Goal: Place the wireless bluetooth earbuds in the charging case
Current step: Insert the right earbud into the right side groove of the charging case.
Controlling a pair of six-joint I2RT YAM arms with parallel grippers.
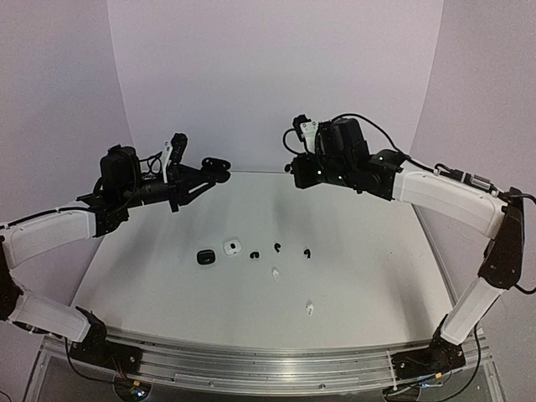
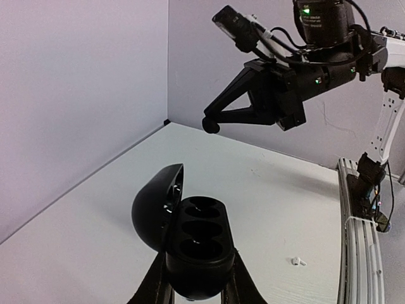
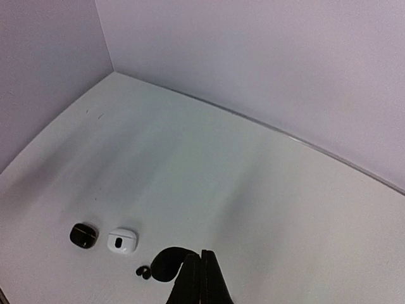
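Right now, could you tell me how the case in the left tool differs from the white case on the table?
The held case is black, the white case white. The held case hangs in the left tool, lid open; the white case lies on the table. Both are small and rounded.

1. Left gripper raised, black charging case at its tips.
2. Right gripper raised opposite.
3. On table: black case, white case, three black earbuds, two white earbuds.
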